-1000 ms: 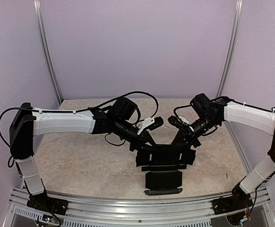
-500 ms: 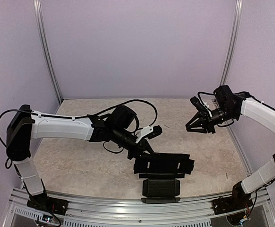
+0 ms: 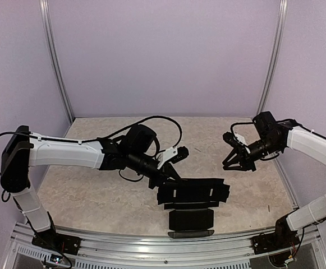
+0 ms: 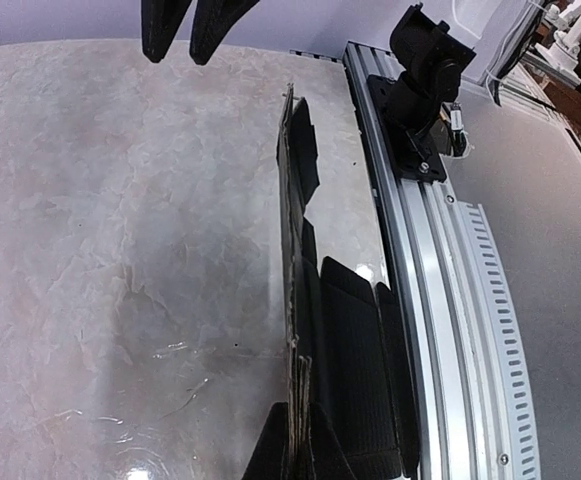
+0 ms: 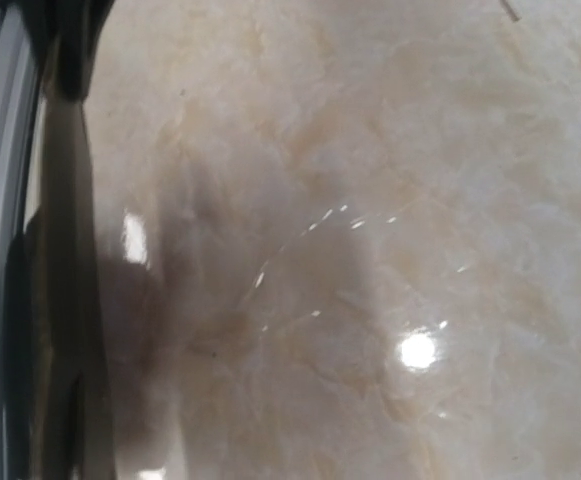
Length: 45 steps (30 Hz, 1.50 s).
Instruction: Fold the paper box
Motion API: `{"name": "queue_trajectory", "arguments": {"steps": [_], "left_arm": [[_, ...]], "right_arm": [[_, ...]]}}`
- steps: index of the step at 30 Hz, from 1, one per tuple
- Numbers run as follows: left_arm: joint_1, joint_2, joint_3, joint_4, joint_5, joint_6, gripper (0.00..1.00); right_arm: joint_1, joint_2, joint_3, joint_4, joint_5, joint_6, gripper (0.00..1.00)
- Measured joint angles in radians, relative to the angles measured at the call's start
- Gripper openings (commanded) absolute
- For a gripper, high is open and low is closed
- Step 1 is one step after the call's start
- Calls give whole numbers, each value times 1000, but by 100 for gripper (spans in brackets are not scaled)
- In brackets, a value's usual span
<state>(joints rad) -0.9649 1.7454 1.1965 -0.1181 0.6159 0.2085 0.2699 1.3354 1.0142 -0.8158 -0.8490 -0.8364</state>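
Note:
The paper box [image 3: 193,193] is a flat black cardboard sheet with flaps, near the table's front edge, one flap [image 3: 191,218] hanging toward the rail. My left gripper [image 3: 166,180] is shut on its left end. In the left wrist view the sheet [image 4: 295,230] runs edge-on away from my pinching fingertips [image 4: 305,452]. My right gripper [image 3: 238,166] hovers open and empty to the right of the box, clear of it. Its two spread fingers [image 4: 158,30] also show at the top of the left wrist view. The right wrist view is blurred, and its own fingers do not show there.
An aluminium rail [image 3: 151,246] runs along the near table edge, with the right arm's base [image 4: 420,90] bolted on it. Purple walls enclose the marble-patterned table [image 3: 95,190] on three sides. A black cable [image 3: 157,120] loops over the left wrist.
My right gripper has let go of the box's right end, opened and swung away to the right. The left gripper has kept its grip and shifted the box slightly nearer.

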Motion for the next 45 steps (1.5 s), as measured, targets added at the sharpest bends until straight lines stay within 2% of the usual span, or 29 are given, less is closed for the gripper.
{"name": "queue_trajectory", "arguments": {"steps": [9, 24, 41, 45], "left_arm": [[20, -1, -5, 40, 0, -18, 0], [32, 0, -7, 46, 3, -32, 0], [35, 8, -7, 51, 15, -39, 0], [33, 11, -7, 51, 27, -39, 0]], "right_arm": [[135, -14, -27, 21, 69, 11, 23], [146, -8, 13, -77, 18, -47, 36], [204, 93, 61, -21, 3, 7, 38], [229, 110, 72, 2, 8, 26, 30]]}}
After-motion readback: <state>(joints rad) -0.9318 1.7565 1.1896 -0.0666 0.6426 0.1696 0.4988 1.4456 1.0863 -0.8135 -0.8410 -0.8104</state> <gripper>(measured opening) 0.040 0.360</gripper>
